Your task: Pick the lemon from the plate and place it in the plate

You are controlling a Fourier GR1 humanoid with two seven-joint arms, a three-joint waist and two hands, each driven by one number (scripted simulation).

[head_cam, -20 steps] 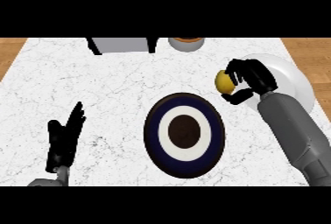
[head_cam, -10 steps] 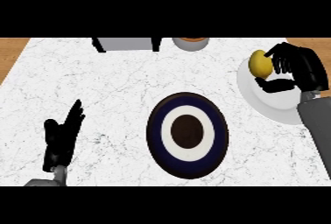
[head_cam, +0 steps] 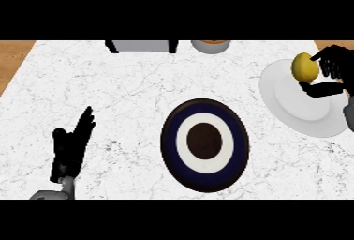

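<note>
step: right hand (head_cam: 330,70) curled round lemon (head_cam: 305,67), over white plate (head_cam: 297,105) at worktop's right edge
next: lower onto white plate

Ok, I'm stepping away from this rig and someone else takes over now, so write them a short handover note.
Right hand: curled round the lemon, over the upper part of the white plate at the counter's right.
Left hand: open, resting at lower left, holding nothing.
Dark blue ringed plate: centre of the counter, nothing on it.
Done: lemon gripped.
Left: lower it to the white plate, set it down, release.
</note>
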